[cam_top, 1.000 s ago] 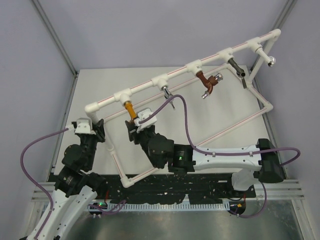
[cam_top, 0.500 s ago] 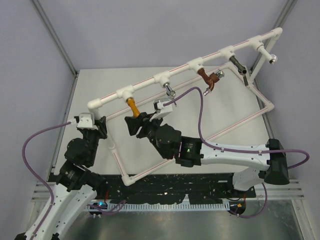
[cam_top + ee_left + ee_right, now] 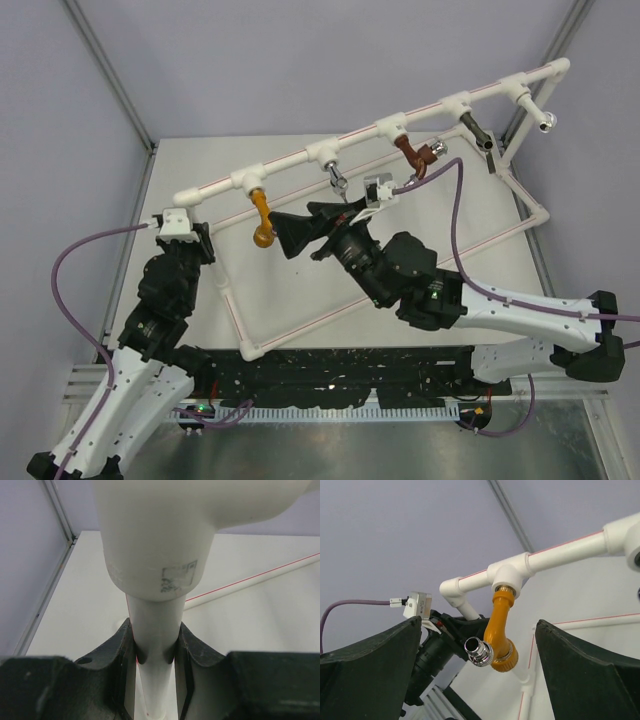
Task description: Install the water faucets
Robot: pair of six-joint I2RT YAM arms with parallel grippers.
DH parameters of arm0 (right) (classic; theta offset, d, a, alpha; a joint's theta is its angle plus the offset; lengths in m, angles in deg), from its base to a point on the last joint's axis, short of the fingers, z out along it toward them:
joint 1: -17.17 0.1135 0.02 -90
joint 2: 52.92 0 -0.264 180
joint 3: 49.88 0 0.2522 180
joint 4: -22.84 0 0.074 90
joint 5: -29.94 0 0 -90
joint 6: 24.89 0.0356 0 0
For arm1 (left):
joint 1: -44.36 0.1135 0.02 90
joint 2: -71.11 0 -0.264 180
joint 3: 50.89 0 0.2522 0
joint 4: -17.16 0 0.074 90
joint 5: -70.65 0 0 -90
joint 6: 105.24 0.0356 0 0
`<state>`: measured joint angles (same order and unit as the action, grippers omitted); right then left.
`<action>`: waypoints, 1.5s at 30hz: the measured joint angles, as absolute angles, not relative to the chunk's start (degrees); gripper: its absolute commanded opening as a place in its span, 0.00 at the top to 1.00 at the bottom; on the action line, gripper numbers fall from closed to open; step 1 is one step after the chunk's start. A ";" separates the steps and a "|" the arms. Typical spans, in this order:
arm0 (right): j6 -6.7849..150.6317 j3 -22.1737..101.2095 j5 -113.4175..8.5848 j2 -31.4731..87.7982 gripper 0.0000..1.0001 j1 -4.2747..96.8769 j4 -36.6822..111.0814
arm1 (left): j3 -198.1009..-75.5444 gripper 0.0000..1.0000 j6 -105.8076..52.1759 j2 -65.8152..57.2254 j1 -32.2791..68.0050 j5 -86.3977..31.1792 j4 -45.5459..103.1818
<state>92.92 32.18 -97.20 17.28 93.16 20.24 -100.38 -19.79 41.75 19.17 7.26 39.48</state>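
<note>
Faucet [image 3: 261,218], orange-yellow, one item. It hangs from the first tee [image 3: 250,180] counted from the left end of the frame [image 3: 288,163], on the top rail, joined there by a brass-coloured neck.

Hidden or unclear:
- The silver ribbed stub [image 3: 479,651] at the faucet's lower end points toward the right pincer. Its centre reads dark, and the colour cannot be made out.
- In the left wrist view the frame's elbow [image 3: 155,535] fills the upper half and blocks everything beyond it.
- In the right wrist view both fingers [image 3: 370,675] are cut off by the picture's edges.
- From above, the left fingertips lie under the wrist housing.

Pincers:
- The left pincer [image 3: 155,647] is clamped on the frame's pipe just below the elbow, with both fingers pressed to it.
- The right pincer [image 3: 285,238] has its fingers spread wide. It sits just beside the faucet on the side away from the frame's left end and touches nothing.

Room:
- In the right wrist view there is a gap on each side between the faucet and the fingers.
- The silver tap [image 3: 337,180] sits on the next tee along the rail, and the brown tap [image 3: 415,160] on the one after.
- The right arm crosses the frame's middle, above the worktop [image 3: 270,300].

Look: the body is bent and glossy, and it widens to a ringed collar at the bottom.
</note>
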 measured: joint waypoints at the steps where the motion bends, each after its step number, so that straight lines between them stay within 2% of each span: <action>1: 89.91 33.12 -97.18 16.10 0.01 93.16 21.95 | -100.36 1.00 -19.79 41.77 19.26 7.22 39.46; 8: 81.93 37.66 -97.99 16.69 0.03 93.75 27.30 | -99.85 1.00 -19.77 42.56 19.28 6.83 39.19; 14: 79.94 40.22 -103.17 25.89 0.07 97.38 25.53 | -99.44 1.00 -19.33 43.49 19.26 6.52 39.19; 18: 79.06 41.07 -107.85 32.01 0.15 98.36 24.42 | -98.91 1.00 -19.09 44.63 19.08 6.26 39.17; 24: 79.72 41.64 -112.61 35.37 0.40 98.32 21.38 | -98.50 1.00 -18.70 45.02 18.34 6.74 38.76; 25: 80.22 41.88 -112.98 35.48 0.51 98.32 21.03 | -98.48 1.00 -18.66 45.02 18.19 6.89 38.69; 27: 82.36 42.36 -114.60 35.50 0.66 98.30 20.44 | -98.46 1.00 -18.59 45.02 17.90 7.35 38.65; 32: 89.01 42.23 -117.40 35.00 0.94 97.51 22.95 | -98.11 1.00 -18.18 45.13 17.03 8.38 38.04; 45: 125.99 35.02 -110.67 31.55 0.95 94.69 16.05 | -97.84 1.00 -17.83 45.35 15.48 10.61 37.77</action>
